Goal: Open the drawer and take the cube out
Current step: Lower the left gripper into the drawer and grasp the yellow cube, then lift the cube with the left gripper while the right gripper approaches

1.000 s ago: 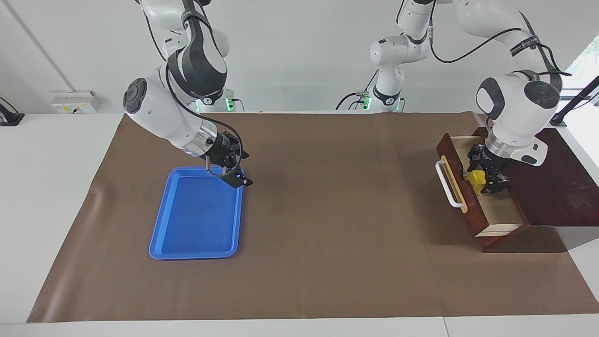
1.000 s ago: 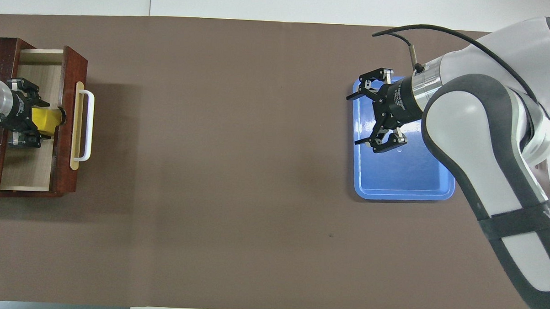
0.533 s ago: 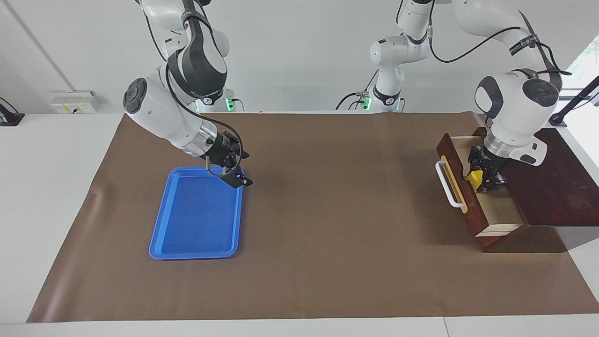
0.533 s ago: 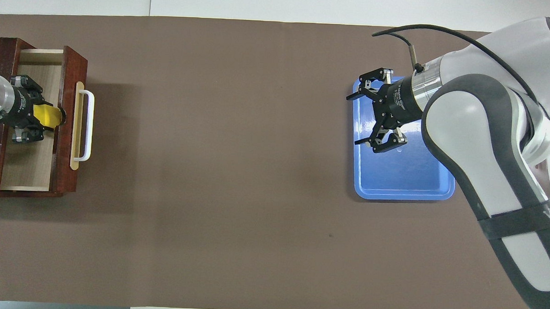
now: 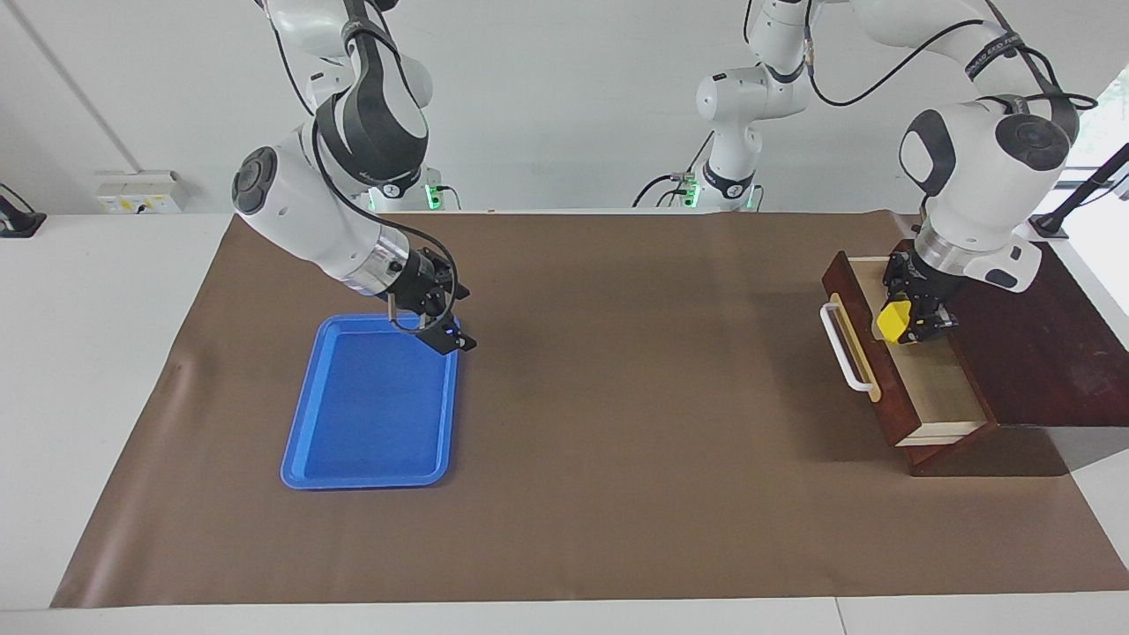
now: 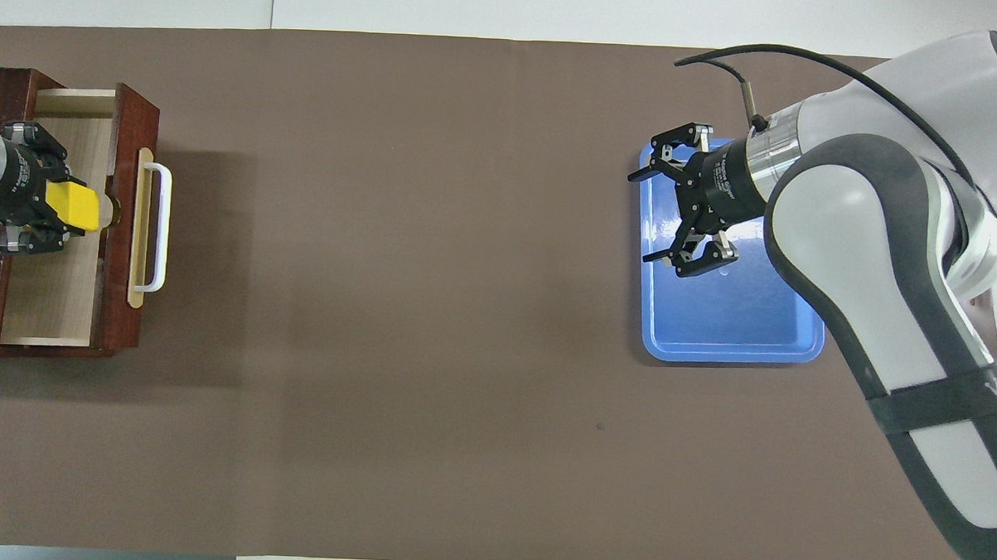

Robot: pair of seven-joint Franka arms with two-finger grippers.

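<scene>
The dark reddish-brown drawer (image 5: 860,384) (image 6: 131,118) stands pulled out at the left arm's end of the table, its pale wood inside showing and its white bar handle (image 5: 842,353) (image 6: 159,227) facing the table's middle. My left gripper (image 5: 901,323) (image 6: 63,208) is shut on the small yellow cube (image 5: 893,320) (image 6: 73,206), held up in the air over the open drawer. My right gripper (image 5: 445,322) (image 6: 663,209) hangs open over the edge of the blue tray, nothing between its fingers.
A blue plastic tray (image 5: 375,472) (image 6: 737,342) lies on the brown mat toward the right arm's end. The dark wooden cabinet top (image 5: 1041,353) holds the drawer at the table's edge. Brown mat (image 5: 635,397) spans between tray and drawer.
The left gripper closed on the yellow cube in the drawer and lifted it up above the drawer. The right arm has not moved.
</scene>
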